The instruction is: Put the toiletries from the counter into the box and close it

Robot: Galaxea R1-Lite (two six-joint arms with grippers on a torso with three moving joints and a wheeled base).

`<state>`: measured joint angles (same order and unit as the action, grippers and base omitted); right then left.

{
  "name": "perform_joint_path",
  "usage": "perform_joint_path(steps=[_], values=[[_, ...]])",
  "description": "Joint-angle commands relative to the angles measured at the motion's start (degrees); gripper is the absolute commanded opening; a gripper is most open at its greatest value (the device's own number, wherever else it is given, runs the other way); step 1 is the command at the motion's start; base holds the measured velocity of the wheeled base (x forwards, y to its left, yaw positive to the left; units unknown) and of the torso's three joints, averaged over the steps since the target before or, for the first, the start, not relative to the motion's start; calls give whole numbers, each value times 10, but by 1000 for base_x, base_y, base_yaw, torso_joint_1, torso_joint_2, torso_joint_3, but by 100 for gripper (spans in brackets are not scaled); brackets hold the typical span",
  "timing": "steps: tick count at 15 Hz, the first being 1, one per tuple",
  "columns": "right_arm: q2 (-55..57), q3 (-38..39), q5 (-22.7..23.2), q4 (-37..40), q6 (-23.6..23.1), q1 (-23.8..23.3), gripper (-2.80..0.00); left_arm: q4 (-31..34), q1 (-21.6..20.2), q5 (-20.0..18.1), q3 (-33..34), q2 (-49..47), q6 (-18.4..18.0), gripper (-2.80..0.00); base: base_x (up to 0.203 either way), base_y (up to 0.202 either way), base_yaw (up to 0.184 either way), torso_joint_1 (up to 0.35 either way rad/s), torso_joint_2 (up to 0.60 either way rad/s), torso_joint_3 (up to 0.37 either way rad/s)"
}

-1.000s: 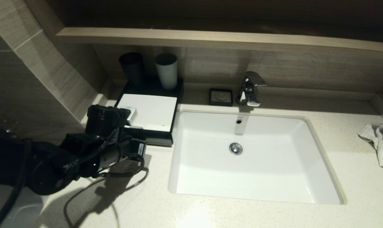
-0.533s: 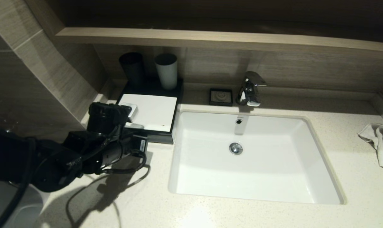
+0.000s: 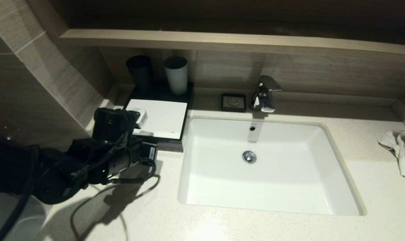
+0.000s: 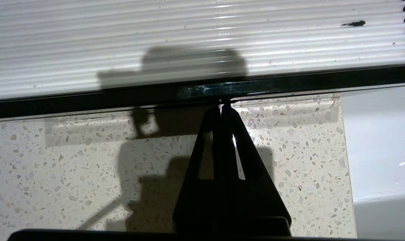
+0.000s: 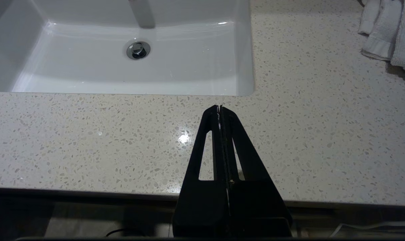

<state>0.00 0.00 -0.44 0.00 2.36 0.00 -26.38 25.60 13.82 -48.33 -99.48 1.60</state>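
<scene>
**So: left gripper nosed up against the box front**

Ok quick rundown. Left gripper (image 4: 223, 106) has its fingers pressed together w/ nothing between them, tips right at the black front edge of the box (image 3: 162, 117), low over the desk (image 3: 242, 224). Box sits left of the sink (image 3: 336, 160), white top panel showing, dark & grey cups behind it. Toiletries: can't see any on the desk. Right gripper (image 5: 219, 107) is parked, fingers together too, hovering by the desk's near edge in front of the sink. Towel (image 3: 403, 150) far right.
</scene>
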Motion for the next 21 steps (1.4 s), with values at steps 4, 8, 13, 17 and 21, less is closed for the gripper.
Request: perform_joint_path(steps=[4, 8, 13, 17, 21], values=[[0, 0, 0, 0, 0, 0, -280, 4, 0, 0, 48, 55, 2, -280, 0, 0, 0, 0, 0, 0], [0, 0, 0, 0, 0, 0, -280, 4, 4, 0, 75, 92, 3, -280, 0, 0, 0, 0, 0, 0], [0, 0, 0, 0, 0, 0, -280, 5, 13, 1, 101, 148, 3, -280, 0, 0, 0, 0, 0, 0], [0, 0, 0, 0, 0, 0, -280, 3, 13, 1, 130, 198, 3, -280, 0, 0, 0, 0, 0, 0], [0, 0, 0, 0, 0, 0, -280, 3, 12, 3, 157, 244, 3, -280, 0, 0, 0, 0, 0, 0]])
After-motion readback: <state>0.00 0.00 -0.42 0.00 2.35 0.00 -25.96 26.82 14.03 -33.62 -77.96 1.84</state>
